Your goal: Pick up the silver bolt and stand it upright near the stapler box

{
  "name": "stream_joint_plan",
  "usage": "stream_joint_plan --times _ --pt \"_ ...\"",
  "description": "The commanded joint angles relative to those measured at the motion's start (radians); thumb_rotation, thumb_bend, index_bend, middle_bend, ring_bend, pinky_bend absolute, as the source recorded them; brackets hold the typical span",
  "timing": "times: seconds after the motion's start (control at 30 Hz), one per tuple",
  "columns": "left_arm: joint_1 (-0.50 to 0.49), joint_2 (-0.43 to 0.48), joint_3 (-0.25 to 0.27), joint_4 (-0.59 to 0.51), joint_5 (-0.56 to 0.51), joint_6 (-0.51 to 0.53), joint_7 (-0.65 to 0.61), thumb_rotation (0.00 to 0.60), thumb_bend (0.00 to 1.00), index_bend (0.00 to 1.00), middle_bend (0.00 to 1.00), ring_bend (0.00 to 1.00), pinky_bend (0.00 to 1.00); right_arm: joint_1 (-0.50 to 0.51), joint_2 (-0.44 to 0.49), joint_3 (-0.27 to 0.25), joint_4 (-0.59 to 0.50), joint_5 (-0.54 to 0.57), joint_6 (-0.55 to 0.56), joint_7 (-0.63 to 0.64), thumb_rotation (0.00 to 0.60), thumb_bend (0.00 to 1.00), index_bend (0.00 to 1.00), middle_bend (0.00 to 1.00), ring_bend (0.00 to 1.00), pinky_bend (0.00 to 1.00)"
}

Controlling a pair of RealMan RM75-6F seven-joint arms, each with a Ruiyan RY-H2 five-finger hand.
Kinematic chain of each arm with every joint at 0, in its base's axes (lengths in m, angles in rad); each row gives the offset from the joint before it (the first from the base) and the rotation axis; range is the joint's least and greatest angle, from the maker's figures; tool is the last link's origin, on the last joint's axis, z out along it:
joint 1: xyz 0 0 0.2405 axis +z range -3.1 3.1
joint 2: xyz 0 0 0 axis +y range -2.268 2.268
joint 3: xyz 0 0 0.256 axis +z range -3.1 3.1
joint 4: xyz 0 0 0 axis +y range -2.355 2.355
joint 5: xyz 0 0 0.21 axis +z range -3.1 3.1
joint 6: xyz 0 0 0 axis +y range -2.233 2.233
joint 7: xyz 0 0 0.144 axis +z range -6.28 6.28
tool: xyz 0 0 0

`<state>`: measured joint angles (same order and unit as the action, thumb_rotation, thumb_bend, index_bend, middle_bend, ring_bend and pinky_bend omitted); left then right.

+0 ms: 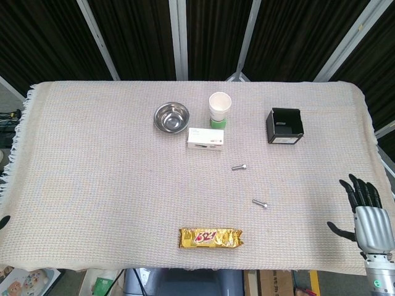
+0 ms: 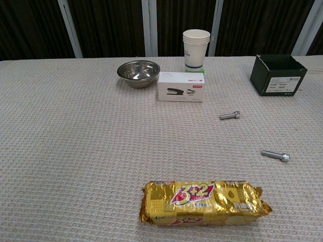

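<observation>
Two silver bolts (image 1: pixel 239 166) (image 1: pixel 260 203) lie flat below the stapler box (image 1: pixel 206 139). The right hand (image 1: pixel 365 211), fingers spread, holds nothing. Each looks small, rigid, prone to rolling; pinch mid-shank

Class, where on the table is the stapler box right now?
In the head view, the white stapler box lies just right of the steel bowl and directly in front of the paper cup stack.

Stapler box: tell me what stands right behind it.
Behind the stapler box stands a stack of paper cups on something green, mostly hidden by the box. A steel bowl sits behind and to the left.
</observation>
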<state>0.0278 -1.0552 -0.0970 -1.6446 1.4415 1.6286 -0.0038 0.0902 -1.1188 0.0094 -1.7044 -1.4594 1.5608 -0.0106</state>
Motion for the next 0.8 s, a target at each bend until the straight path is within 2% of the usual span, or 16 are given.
stream_joint_plan --times 0.03,0.3,0.37,0.43,0.5,0.57,0.7,0.8 --pt "-0.001 -0.002 -0.003 -0.002 -0.002 0.003 0.003 0.600 0.04 0.02 0.00 0.00 0.03 0.000 -0.007 0.001 0.001 -0.009 -0.005 0.015 0.600 0.05 0.18 0.01 0.01 0.00" --pt "-0.004 -0.006 0.003 -0.003 0.012 0.000 0.013 0.600 0.04 0.02 0.00 0.00 0.03 0.015 -0.036 0.002 0.009 -0.019 -0.050 0.052 0.600 0.05 0.25 0.01 0.02 0.00" --pt "-0.007 -0.008 -0.001 -0.004 0.006 -0.004 0.016 0.600 0.04 0.02 0.00 0.00 0.03 0.036 -0.050 0.017 0.010 0.006 -0.096 0.070 0.600 0.05 0.26 0.01 0.02 0.00" --pt "-0.011 -0.011 -0.003 -0.005 0.001 -0.010 0.024 0.600 0.04 0.02 0.00 0.00 0.03 0.079 -0.064 0.045 -0.007 0.079 -0.188 0.063 0.600 0.05 0.28 0.01 0.02 0.00" --pt "-0.015 -0.014 -0.003 -0.006 -0.001 -0.016 0.028 0.600 0.04 0.02 0.00 0.00 0.03 0.123 -0.059 0.076 -0.046 0.158 -0.275 0.012 0.600 0.06 0.31 0.01 0.02 0.00" --pt "-0.018 -0.015 -0.004 -0.006 -0.002 -0.020 0.031 0.600 0.04 0.02 0.00 0.00 0.03 0.158 -0.055 0.103 -0.083 0.211 -0.312 -0.064 0.600 0.09 0.33 0.01 0.02 0.00" --pt "-0.024 -0.019 -0.006 -0.005 -0.007 -0.030 0.038 0.600 0.04 0.02 0.00 0.00 0.03 0.223 -0.077 0.148 -0.153 0.291 -0.324 -0.277 0.600 0.16 0.38 0.01 0.02 0.00" --pt "-0.028 -0.019 -0.007 -0.004 -0.014 -0.040 0.040 0.600 0.04 0.02 0.00 0.00 0.03 0.286 -0.099 0.169 -0.216 0.400 -0.346 -0.476 0.600 0.20 0.38 0.01 0.02 0.00"
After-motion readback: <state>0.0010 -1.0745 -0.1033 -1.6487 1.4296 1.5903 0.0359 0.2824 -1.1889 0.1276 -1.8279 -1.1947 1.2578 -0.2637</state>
